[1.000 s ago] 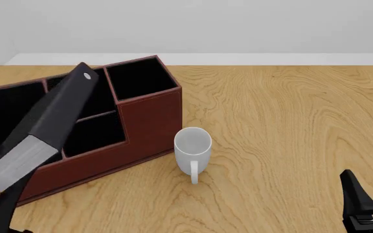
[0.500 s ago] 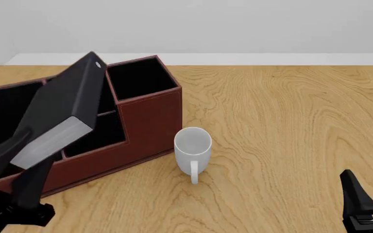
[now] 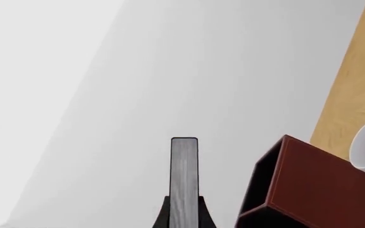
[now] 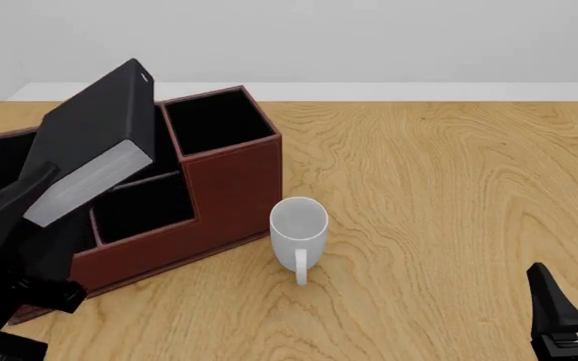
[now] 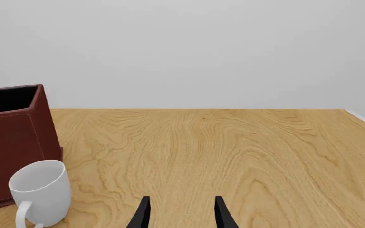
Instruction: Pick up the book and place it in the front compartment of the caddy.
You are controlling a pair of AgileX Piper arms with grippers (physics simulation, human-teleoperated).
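Wooden table (image 4: 450,188): left pincer (image 4: 43,207) grips tilted book (image 4: 93,139) above caddy (image 4: 223,188); right pincer (image 5: 181,211) released.

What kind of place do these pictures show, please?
Probably a simulated desk or office bench: a bare wooden table against plain pale walls, bearing a leather-look caddy and a white mug.

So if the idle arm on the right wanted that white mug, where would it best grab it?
Probably by the rim. The mug stands upright and open-topped, clear of the caddy beside it, with its handle pointing back toward the arms. Coming down from above, one finger inside and one outside the wall on the side away from the caddy looks easiest for the open right gripper. The thin handle looks harder to pinch.
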